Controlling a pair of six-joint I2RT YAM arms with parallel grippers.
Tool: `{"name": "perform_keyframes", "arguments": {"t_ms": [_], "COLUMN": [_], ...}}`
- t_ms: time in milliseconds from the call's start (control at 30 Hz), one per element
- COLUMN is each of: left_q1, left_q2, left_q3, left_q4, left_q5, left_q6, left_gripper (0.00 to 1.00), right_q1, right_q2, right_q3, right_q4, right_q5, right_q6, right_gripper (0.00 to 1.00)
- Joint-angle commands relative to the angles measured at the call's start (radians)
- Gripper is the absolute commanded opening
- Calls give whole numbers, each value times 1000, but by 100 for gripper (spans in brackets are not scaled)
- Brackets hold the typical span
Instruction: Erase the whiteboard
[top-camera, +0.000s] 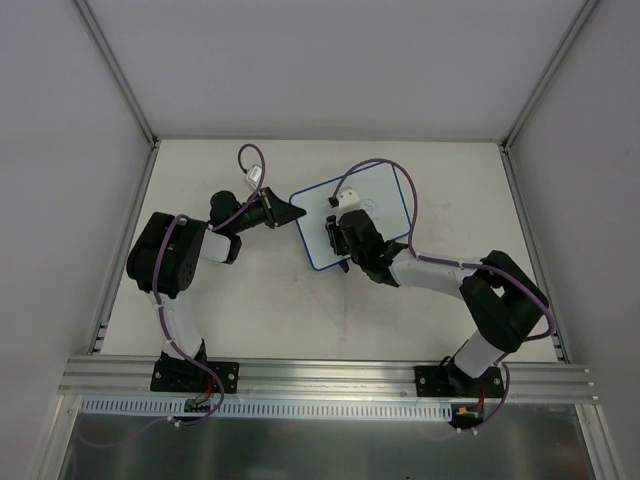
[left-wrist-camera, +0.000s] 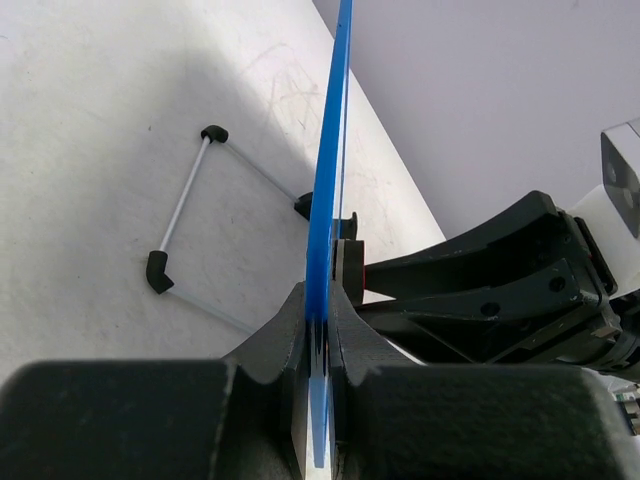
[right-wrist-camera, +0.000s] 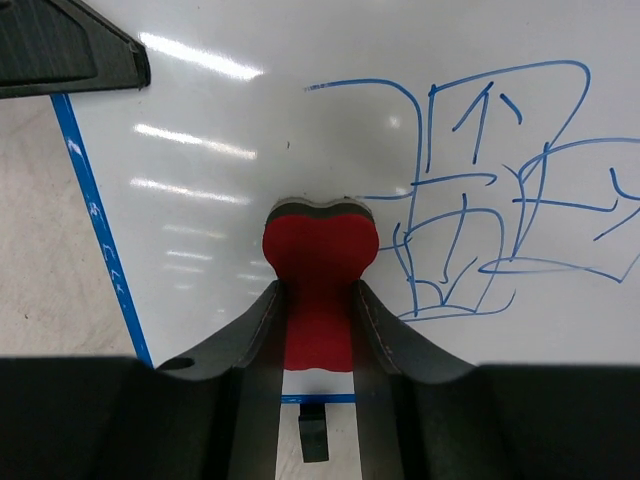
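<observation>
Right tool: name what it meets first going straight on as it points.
Shut on the red eraser, the right tool points at the whiteboard; the eraser would meet bare white surface beside the blue scribbles, if not touching already.

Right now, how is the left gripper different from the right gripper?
The left gripper pinches the blue frame of the whiteboard, seen edge-on; the right gripper pinches a red eraser. The left gripper sits at the board's rim, while the right gripper is over its white face, next to the blue scribbles. Both are black and shut on something.
</observation>
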Motion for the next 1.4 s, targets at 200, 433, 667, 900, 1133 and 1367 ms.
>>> {"name": "perform_keyframes", "arguments": {"t_ms": [200, 433, 667, 900, 1133, 1367], "left_q1": [-12, -11, -11, -11, -12, -12], "left_q2": [-13, -13, -13, -10, -10, -10], "left_q3": [2, 2, 2, 3, 3, 2], "left_q4": [101, 100, 97, 101, 103, 109], "left_q5": [72, 76, 76, 78, 78, 76], "left_q6": [19, 21, 23, 19, 19, 18], "left_gripper": [0, 0, 0, 0, 0, 0], "right_q1": [-25, -82, -143, -142, -142, -142], "right_q2": [130, 158, 150, 88, 20, 6], "right_q3": [329, 474, 440, 199, -43, -158], "right_q4": [-268, -338, -335, -198, -83, -25], "right_q5": [-33, -75, -132, -139, -119, -107], "right_q6": [-95, -104, -74, 3, 78, 80], "right_gripper": [0, 0, 0, 0, 0, 0]}}
